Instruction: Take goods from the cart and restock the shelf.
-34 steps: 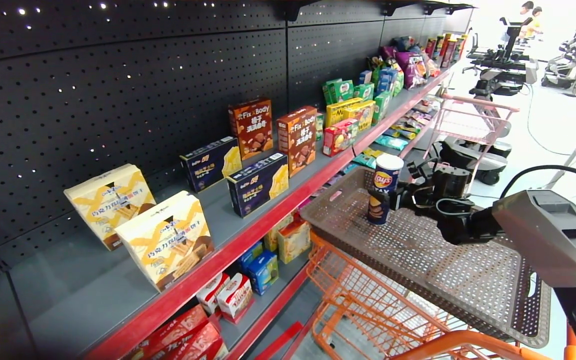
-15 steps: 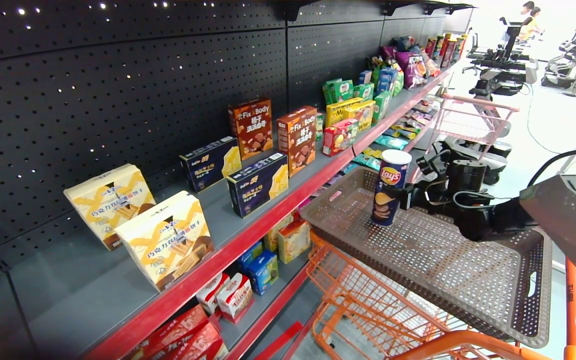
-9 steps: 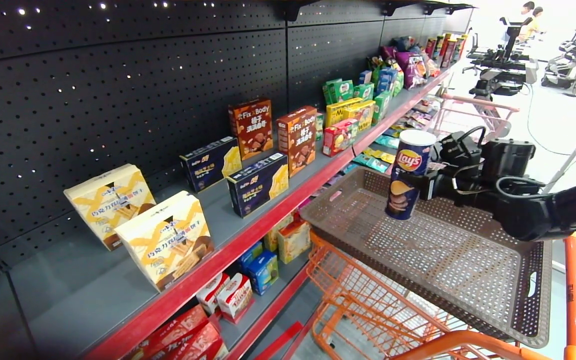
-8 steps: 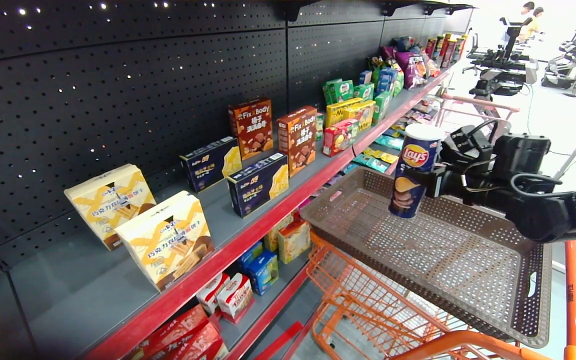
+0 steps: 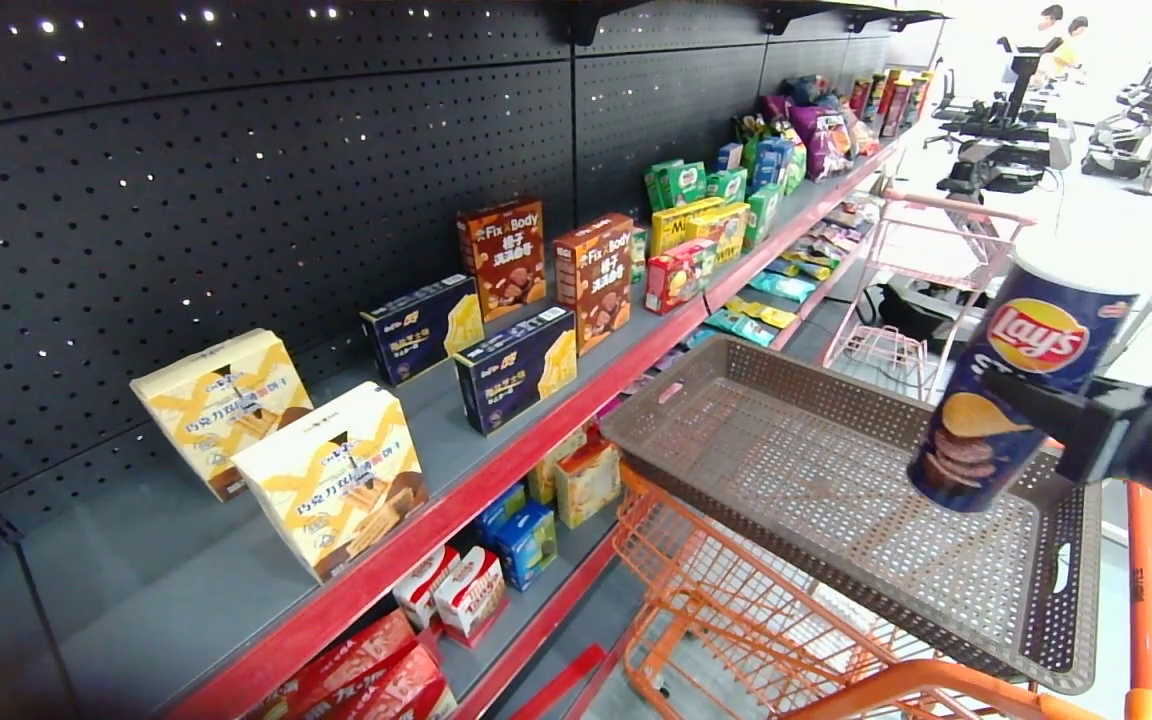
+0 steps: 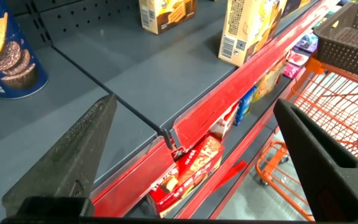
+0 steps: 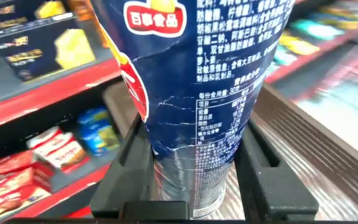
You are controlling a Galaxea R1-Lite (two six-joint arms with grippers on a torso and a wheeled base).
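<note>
Our right gripper (image 7: 194, 174) grips the can (image 5: 1021, 385) above the tray's (image 5: 1076, 590) near right part. The tray sits atop the cart (image 5: 696, 580), right of the shelf (image 5: 166, 580). Boxes (image 5: 331, 480) stand along the shelf to our left.

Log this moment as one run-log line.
phase: transfer | right tool: shut on chip can, held above cart tray | left tool: open, over shelf | chip can: not yet shelved

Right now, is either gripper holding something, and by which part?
Right gripper holds the chip can around its middle; left gripper is open and empty.
</note>
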